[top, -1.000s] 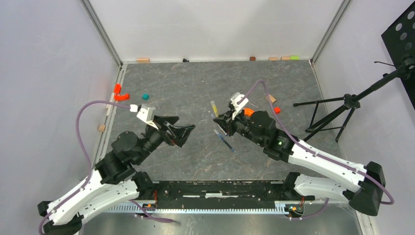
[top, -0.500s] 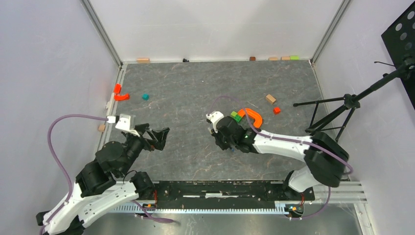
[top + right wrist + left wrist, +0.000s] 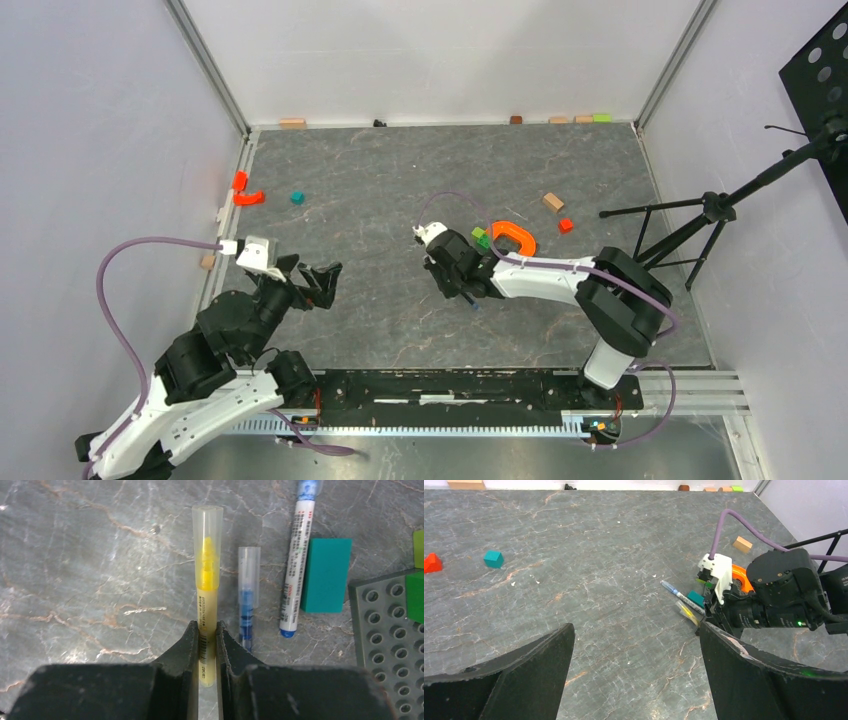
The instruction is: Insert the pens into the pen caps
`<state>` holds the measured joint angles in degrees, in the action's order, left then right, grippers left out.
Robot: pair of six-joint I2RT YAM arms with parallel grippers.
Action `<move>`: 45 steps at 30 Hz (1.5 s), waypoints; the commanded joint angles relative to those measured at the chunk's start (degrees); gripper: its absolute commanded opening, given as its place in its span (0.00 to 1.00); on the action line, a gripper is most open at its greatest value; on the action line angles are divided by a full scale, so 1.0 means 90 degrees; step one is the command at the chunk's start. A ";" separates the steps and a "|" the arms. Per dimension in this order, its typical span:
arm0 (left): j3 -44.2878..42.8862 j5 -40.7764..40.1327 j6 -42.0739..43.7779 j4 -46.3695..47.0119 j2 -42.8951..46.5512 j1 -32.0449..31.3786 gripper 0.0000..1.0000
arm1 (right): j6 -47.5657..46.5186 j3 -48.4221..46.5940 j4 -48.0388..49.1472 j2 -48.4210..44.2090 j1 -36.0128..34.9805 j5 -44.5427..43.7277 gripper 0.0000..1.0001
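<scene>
Left arm (image 3: 190, 405) and right arm (image 3: 540, 280): same build. Long links have white shells with small dark screw dots. Joints are black rounded housings. A purple cable (image 3: 120, 262) runs off each wrist from a white camera mount (image 3: 255, 252). Left gripper (image 3: 636, 630): broad matte-black wedge fingers, one edge scuffed pale. Right gripper (image 3: 207, 642): black fingers tapering to narrow tips. Small green light (image 3: 800, 623) on the right arm's black wrist housing. Black base rail (image 3: 450, 385).

We note teal cube (image 3: 297, 198) far left on grey marbled tabletop (image 3: 380, 180), red pieces (image 3: 245, 192) near left edge. Orange arch (image 3: 515, 238) mid-table, green block (image 3: 480, 237) just beside. Tan block (image 3: 553, 202), small red block (image 3: 566, 225) right of arch. Right wrist view: teal oblong block (image 3: 326, 575) just beside grey studded plate (image 3: 385, 625). Black tripod (image 3: 714, 206) on table, right.
</scene>
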<state>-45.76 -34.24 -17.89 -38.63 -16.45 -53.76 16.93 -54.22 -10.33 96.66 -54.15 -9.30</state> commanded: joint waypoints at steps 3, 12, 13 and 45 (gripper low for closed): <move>0.0035 -0.0068 0.0298 0.0042 0.0048 0.0002 1.00 | 0.0109 -0.0354 0.0078 0.0251 0.0216 -0.0076 0.11; 0.0040 -0.0058 0.0316 0.0037 0.0040 0.0009 1.00 | 0.0095 -0.0368 0.0139 0.0288 0.0240 0.0116 0.28; 0.0042 -0.0054 0.0317 0.0037 0.0039 0.0010 1.00 | 0.0094 -0.0359 0.0149 0.0291 0.0236 0.0133 0.32; 0.0137 -0.0146 0.0298 0.0103 -0.0336 0.0050 1.00 | -0.0478 0.2870 0.2495 -0.6022 -0.0008 -0.1267 0.98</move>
<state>-44.71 -34.52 -17.23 -38.89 -18.59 -53.69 10.74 -36.07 8.51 48.36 -54.30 -11.88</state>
